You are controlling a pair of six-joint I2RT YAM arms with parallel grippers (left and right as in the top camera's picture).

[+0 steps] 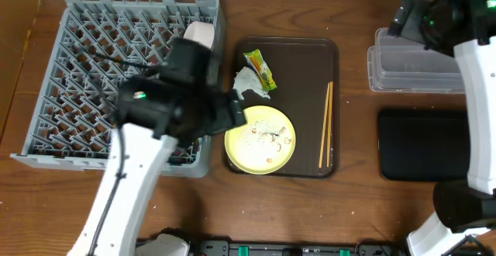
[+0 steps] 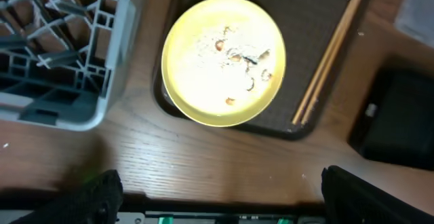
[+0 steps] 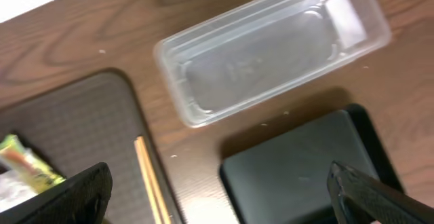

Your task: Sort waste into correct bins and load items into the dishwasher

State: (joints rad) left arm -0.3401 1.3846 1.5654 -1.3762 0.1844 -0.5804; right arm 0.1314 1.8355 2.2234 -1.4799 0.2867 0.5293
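Status: left gripper [image 2: 220, 193] and right gripper [image 3: 220, 193] empty, jaws wide.
The left gripper hovers over the yellow plate [image 2: 224, 61], which carries food scraps [image 2: 234, 51] on the brown tray [image 1: 310, 70] beside the dish rack [image 1: 93, 70], apparently positioned for pickup. The right gripper hangs above the clear tub [image 3: 271, 54] and black tray [image 3: 305, 170]; tissue [image 1: 248, 81], wrapper [image 1: 261, 67] and chopsticks [image 1: 326, 124] await sorting on the brown tray.

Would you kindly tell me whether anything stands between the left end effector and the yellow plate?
Nothing visible does. The open left end effector has a clear line to the round yellow plate; the wooden chopsticks lie beside it on the dark brown tray.
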